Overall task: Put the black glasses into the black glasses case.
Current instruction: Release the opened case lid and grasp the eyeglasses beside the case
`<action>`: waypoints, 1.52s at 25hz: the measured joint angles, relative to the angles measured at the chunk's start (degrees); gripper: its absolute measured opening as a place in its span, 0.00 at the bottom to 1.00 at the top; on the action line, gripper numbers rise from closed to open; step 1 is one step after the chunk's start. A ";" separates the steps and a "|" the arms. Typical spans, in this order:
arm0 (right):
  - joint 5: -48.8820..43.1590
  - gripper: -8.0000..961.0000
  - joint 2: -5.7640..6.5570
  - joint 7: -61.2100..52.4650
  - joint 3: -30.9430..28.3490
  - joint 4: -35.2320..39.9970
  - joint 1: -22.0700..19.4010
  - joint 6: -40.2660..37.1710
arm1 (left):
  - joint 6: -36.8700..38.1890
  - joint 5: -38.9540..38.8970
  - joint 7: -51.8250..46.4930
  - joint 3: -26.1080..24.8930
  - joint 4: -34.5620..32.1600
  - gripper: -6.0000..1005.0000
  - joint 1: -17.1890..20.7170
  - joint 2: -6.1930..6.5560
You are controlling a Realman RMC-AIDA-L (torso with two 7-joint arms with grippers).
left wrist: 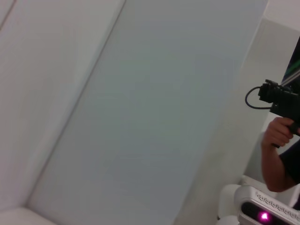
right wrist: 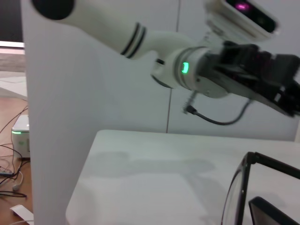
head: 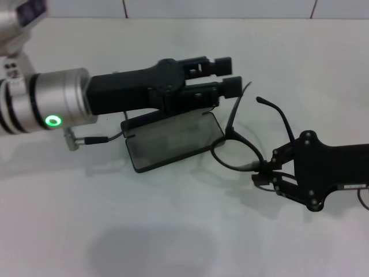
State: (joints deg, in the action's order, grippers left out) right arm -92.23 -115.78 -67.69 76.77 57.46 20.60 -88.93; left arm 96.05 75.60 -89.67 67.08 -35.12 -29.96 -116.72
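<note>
The black glasses case [head: 173,140] lies open. The black glasses [head: 248,135], at its 3 o'clock, are pinched by the closed right pincer [head: 264,173]; insertion remains. The left pincer [head: 226,77] is held mostly open above the case, empty.

The glasses [head: 242,138], thin black frame with temples unfolded, sit tilted just right of the case [head: 173,141]. The case, flat and black, lies open mid-table, nearer the far edge.
</note>
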 joint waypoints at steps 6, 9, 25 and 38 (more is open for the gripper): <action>2.21 0.12 -0.08 6.11 0.02 -2.00 0.24 -0.66 | 1.01 4.97 -5.37 0.15 4.69 0.68 -5.27 1.05; 3.54 0.12 -0.15 8.92 0.05 -2.41 0.22 -0.74 | 1.30 6.99 -6.52 0.16 4.75 0.68 -5.92 0.77; 3.75 0.12 -0.08 13.78 0.34 -2.54 -0.23 -1.21 | 1.61 12.86 -8.80 0.19 4.84 0.68 -8.38 -1.16; 6.89 0.12 0.08 27.06 -12.31 -4.35 -4.95 -20.87 | 1.52 11.08 -8.63 -1.40 4.89 0.68 -6.56 0.63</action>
State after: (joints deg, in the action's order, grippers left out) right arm -85.35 -115.70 -40.63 64.46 53.10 15.65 -109.80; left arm 97.57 86.68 -98.30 65.68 -30.23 -36.52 -116.09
